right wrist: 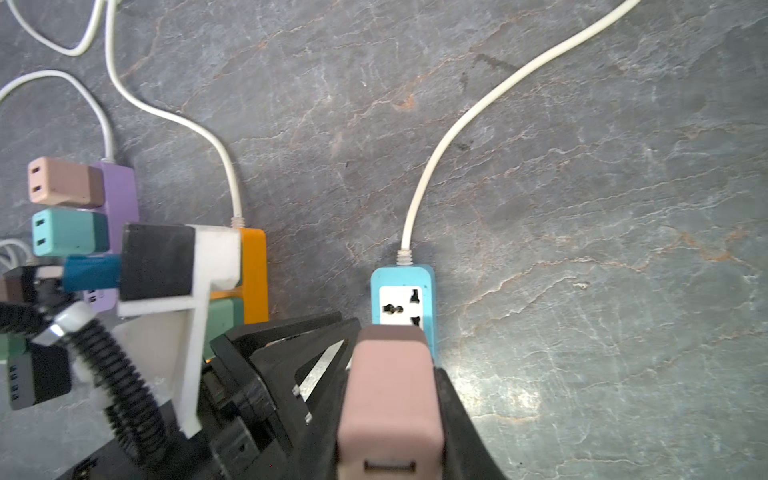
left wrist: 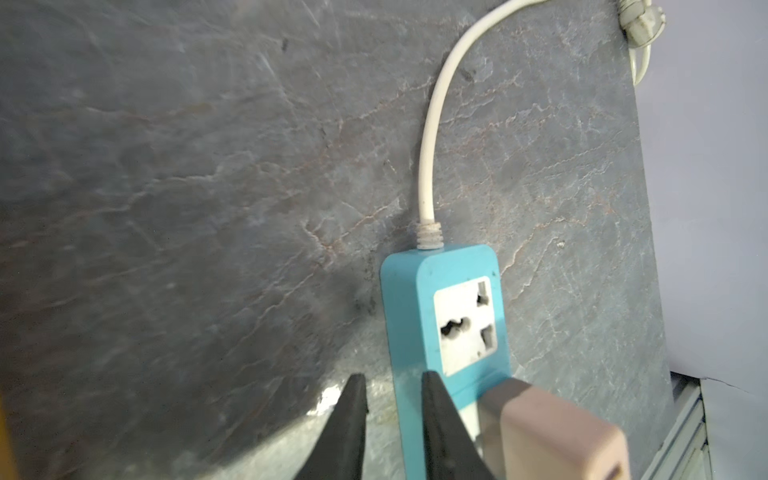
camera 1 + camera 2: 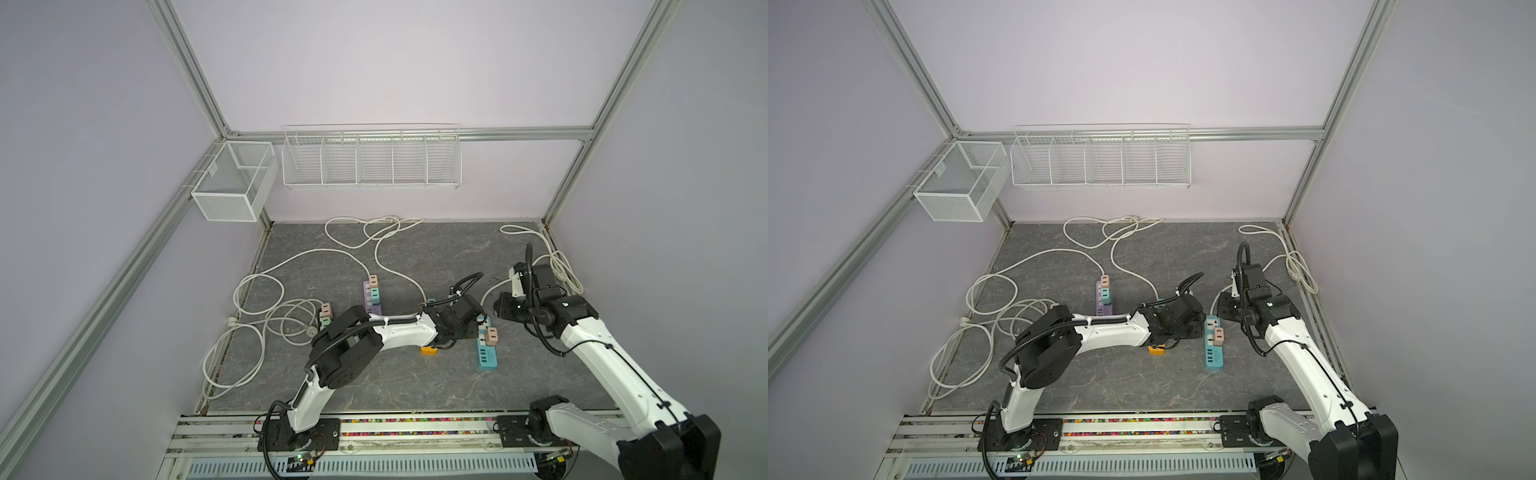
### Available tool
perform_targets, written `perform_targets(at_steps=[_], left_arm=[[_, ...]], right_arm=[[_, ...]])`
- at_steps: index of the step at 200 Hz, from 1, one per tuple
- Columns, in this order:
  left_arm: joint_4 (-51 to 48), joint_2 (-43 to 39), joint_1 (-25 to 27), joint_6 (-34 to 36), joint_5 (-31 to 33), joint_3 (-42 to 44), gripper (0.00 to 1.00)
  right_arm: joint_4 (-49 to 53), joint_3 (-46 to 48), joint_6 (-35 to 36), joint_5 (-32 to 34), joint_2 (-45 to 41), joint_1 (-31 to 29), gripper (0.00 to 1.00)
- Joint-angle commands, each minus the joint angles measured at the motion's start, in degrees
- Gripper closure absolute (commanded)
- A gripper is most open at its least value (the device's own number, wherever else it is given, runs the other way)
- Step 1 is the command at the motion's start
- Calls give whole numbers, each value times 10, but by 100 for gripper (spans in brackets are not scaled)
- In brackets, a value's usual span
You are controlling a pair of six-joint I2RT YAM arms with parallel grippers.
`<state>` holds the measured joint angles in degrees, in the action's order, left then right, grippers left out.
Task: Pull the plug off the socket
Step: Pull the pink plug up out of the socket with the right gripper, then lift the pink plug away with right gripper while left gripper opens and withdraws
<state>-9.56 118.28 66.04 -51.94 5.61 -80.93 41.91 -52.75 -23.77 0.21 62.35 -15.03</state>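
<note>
Clamping right gripper on plug, pinching its pink body flank to flank. Reading plug as already out: held above blue strip, with free socket at strip's cord end. Seeing another pink plug in both top views, sticking up on strip's far half. Placing strip right of table centre, lying roughly front to back, between both arms.

Running left gripper narrowly open, gripping nothing. Hovering one finger over strip's long edge, just beside seated plug, other finger over bare table alongside. Not managing to confirm contact for either finger.

Reaching in with left arm from left, hiding most of orange strip underneath in both top views. Spotting purple strip further back-left, carrying two more plugs, one pink and one teal, side by side; well apart from blue strip. Tracing white cord off blue strip's far end, curving away toward table's right side. Seeing more white cords looping over back and left of table.
</note>
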Motion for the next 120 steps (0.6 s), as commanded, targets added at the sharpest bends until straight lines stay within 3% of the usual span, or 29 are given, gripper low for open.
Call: perform_targets(at_steps=[1,50,120], left_arm=[[-8,-60,-1,21,33,16,73],[11,-157,-7,27,52,91,70],[7,-222,-31,32,41,137,66]], right_arm=[[-15,14,-15,-67,-7,3,92],[-115,55,-71,-165,13,0,91],[-251,78,-125,-213,123,-12,92]])
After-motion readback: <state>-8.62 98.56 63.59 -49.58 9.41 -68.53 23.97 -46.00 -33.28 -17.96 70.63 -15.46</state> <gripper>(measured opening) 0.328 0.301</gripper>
